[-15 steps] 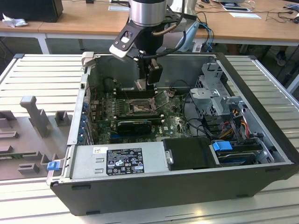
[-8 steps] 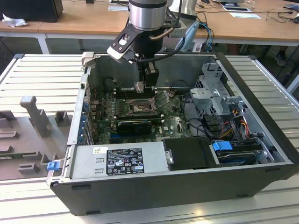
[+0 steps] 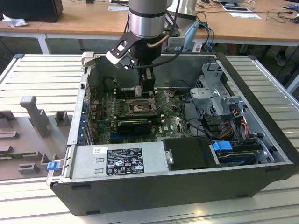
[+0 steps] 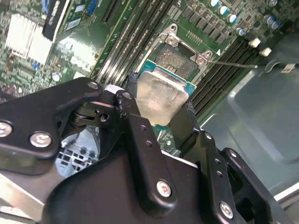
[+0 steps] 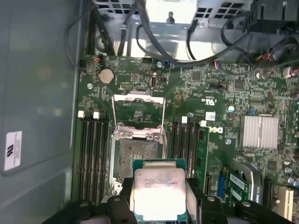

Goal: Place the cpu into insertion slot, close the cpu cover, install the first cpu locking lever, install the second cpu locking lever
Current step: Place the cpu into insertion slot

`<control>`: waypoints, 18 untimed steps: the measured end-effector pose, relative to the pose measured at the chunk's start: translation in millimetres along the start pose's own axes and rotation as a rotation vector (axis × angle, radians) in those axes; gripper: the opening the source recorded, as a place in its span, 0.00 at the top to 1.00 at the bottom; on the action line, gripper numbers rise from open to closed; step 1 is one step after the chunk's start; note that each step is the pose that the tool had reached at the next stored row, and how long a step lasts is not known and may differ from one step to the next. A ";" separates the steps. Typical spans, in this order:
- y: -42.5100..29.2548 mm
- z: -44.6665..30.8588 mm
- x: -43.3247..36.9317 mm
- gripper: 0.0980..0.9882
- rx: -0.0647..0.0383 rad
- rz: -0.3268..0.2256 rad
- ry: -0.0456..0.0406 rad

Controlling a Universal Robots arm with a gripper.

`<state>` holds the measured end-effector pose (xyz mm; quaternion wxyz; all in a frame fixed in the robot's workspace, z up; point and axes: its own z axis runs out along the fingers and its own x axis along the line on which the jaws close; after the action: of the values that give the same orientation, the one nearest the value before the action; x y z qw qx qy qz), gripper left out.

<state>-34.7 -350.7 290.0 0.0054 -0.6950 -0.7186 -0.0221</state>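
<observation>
The cpu (image 5: 160, 193), a pale silvery square chip on a green base, is clamped between my black fingers (image 4: 135, 121). My gripper (image 5: 160, 201) is shut on it and holds it above the motherboard, a short way off the insertion slot (image 5: 138, 156). That slot is a square socket with a metallic grey centre, and nothing sits in it. The cpu cover (image 5: 138, 108), a thin silvery frame, stands flipped open at the slot's far side. In the exterior view my gripper (image 3: 148, 89) hangs inside the open computer case just above the insertion slot (image 3: 139, 107).
Long black memory slots (image 5: 93, 149) flank the socket on both sides. A grey power supply box (image 3: 117, 158) lies along the case's front wall. A drive cage (image 3: 215, 95) and cable bundles fill the exterior view's right. A silver heat sink (image 5: 259, 131) sits on the board.
</observation>
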 end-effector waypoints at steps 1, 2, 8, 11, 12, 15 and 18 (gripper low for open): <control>-0.1 2.0 -0.1 0.52 -0.001 0.017 -0.0004; -0.1 3.9 -0.2 0.52 -0.001 0.030 -0.0008; -0.1 18.2 7.7 0.52 -0.002 0.052 -0.0014; -0.2 25.7 11.0 0.52 -0.002 0.044 -0.0010; -0.3 27.2 11.0 0.52 -0.004 0.039 -0.0010; -2.1 34.7 12.4 0.52 -0.014 0.032 -0.0010; -3.8 44.9 15.8 0.52 -0.014 0.030 -0.0009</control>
<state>-38.0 -333.3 245.7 0.0005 -0.7058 -0.7079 -0.0268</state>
